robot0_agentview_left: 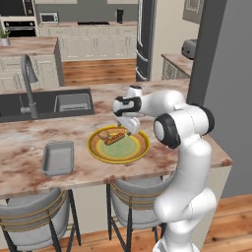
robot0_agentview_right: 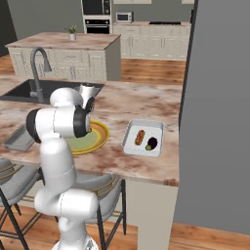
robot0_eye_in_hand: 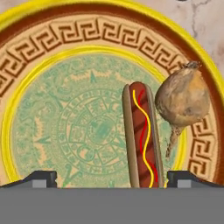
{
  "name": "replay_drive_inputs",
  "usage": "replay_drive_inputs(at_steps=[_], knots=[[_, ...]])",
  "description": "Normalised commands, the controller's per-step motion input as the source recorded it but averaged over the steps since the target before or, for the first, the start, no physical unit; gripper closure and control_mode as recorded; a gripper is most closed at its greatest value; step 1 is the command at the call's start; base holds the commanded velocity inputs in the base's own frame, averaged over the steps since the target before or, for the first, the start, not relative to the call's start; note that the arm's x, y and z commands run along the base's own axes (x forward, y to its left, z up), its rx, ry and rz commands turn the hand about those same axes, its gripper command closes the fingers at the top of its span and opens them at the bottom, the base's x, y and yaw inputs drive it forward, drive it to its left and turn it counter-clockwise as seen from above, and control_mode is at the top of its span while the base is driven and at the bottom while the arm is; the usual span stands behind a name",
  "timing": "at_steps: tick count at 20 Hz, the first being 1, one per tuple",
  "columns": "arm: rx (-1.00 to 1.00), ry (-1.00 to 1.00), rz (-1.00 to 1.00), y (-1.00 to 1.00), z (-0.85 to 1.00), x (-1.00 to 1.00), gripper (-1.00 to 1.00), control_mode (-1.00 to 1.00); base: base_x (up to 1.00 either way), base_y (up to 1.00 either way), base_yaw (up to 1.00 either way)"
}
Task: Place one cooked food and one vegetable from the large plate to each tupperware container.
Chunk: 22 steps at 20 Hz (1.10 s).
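Note:
The large plate (robot0_agentview_left: 126, 150) (robot0_eye_in_hand: 43, 48) lies on the counter in front of the arm, yellow-rimmed with a pale green centre. On it rest one hot dog (robot0_agentview_left: 114, 138) (robot0_eye_in_hand: 142, 135) and a round tan-brown vegetable (robot0_agentview_left: 104, 134) (robot0_eye_in_hand: 183, 98) beside it. My gripper (robot0_agentview_left: 129, 129) (robot0_eye_in_hand: 113, 178) hovers open just above the plate, holding nothing, the hot dog lying between its fingertips nearer one side. The grey tupperware (robot0_agentview_left: 58, 157) (robot0_agentview_right: 19, 138) is empty. The whitish tupperware (robot0_agentview_right: 143, 128) holds another hot dog (robot0_agentview_right: 139, 137) and a dark purple vegetable (robot0_agentview_right: 152, 143).
A dark sink basin (robot0_agentview_left: 44, 103) with a tall faucet (robot0_agentview_left: 28, 83) lies behind the grey tray. A grey wall (robot0_agentview_right: 215, 112) rises right of the whitish tray. Two stools (robot0_agentview_left: 34, 216) stand under the counter's front edge.

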Motion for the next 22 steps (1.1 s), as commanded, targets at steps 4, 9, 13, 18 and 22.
replay_drive_inputs(at_steps=[4, 9, 13, 18, 22], knots=[[-0.05, 0.00, -0.04, 0.01, -0.07, 0.61, -1.00, -1.00, 0.00, 0.00, 0.00], [-0.05, 0.01, -0.01, 0.08, -0.10, 0.19, -1.00, -1.00, 0.00, 0.00, 0.00], [-0.05, 0.08, 0.00, 0.09, -0.23, -0.03, -1.00, -1.00, 0.00, 0.00, 0.00], [-0.01, 0.06, 0.00, 0.09, -0.28, -0.15, -1.00, -1.00, 0.00, 0.00, 0.00], [0.00, -0.02, 0.00, 0.10, -0.11, 0.05, -1.00, -1.00, 0.00, 0.00, 0.00]])
